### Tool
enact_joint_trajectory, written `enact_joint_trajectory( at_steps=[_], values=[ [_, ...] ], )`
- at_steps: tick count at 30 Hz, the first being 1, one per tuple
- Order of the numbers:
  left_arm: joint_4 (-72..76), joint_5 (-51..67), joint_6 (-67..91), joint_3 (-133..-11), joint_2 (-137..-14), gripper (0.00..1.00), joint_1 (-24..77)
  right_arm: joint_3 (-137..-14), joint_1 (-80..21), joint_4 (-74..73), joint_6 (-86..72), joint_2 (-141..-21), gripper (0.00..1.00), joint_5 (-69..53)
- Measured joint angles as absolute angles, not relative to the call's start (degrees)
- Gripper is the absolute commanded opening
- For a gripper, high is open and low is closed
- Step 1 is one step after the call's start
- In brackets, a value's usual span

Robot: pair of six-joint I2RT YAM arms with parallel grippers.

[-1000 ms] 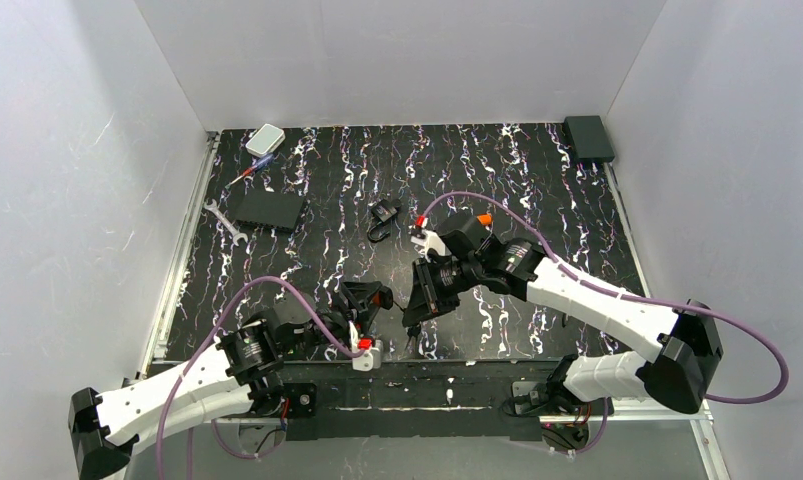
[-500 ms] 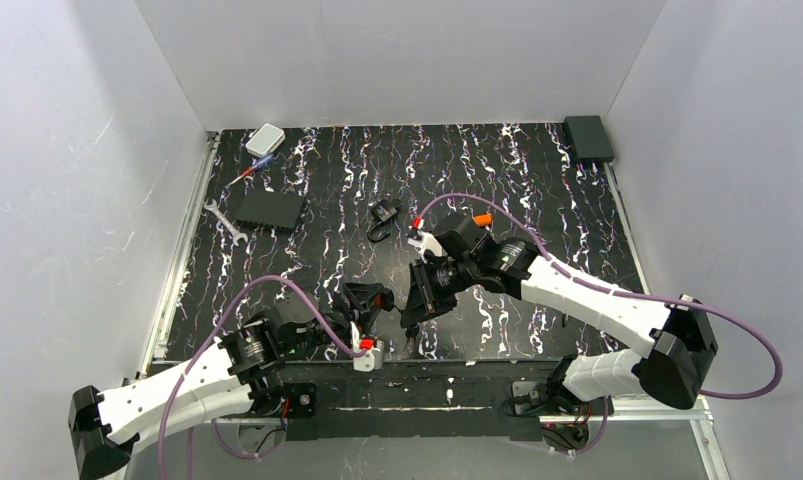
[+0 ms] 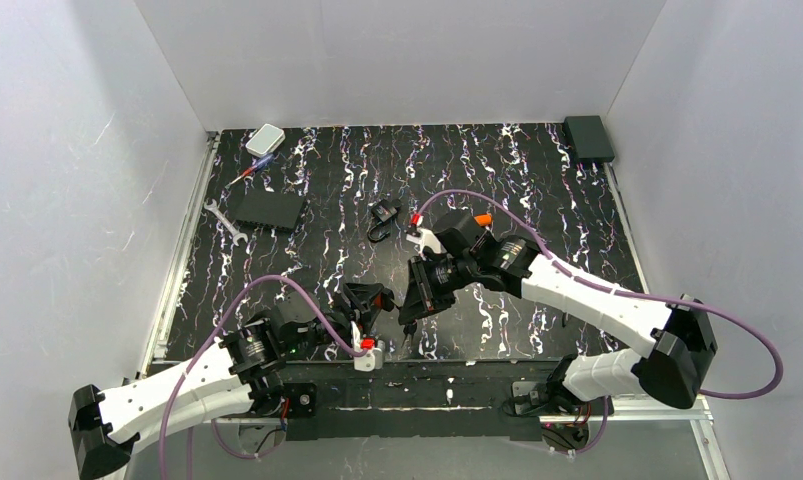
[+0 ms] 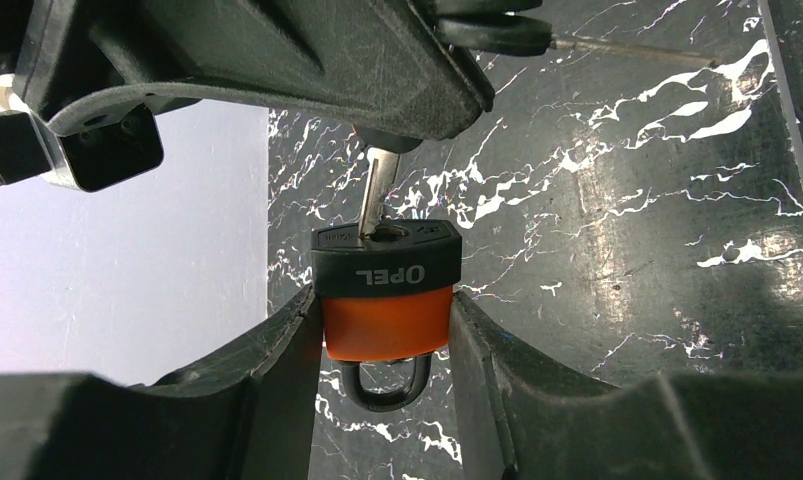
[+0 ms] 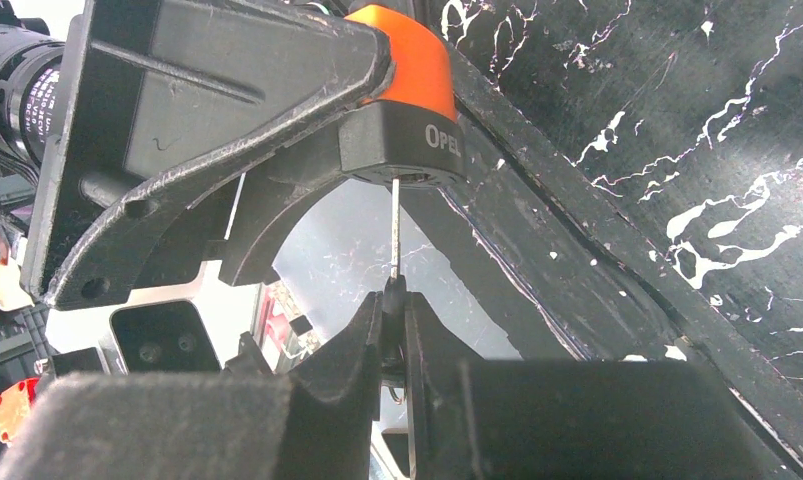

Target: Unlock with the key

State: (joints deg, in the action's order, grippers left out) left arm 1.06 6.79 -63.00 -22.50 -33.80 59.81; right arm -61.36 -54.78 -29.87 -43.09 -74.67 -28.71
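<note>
My left gripper point(image 4: 382, 345) clamps the orange padlock point(image 4: 385, 320). My right gripper point(image 5: 395, 330) pinches the key point(image 5: 394, 225), whose blade tip is at the keyhole, seemingly only partly in. A tilted push could jam it or twist it loose. We work near the front edge of the table point(image 3: 577, 200), with open room beyond.

Robot lab test cell: plain white walls point(image 3: 407, 60) around a black marbled table point(image 3: 537, 180).
</note>
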Motion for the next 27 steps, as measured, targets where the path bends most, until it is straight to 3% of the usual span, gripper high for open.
enact_joint_trajectory(
  at_steps=[27],
  values=[
    [-0.19, 7.22, -63.20, -22.50, -33.12, 0.00, 59.79, -62.94, -55.27, -30.46, -40.62, -77.41, 0.01, -29.78]
  ],
)
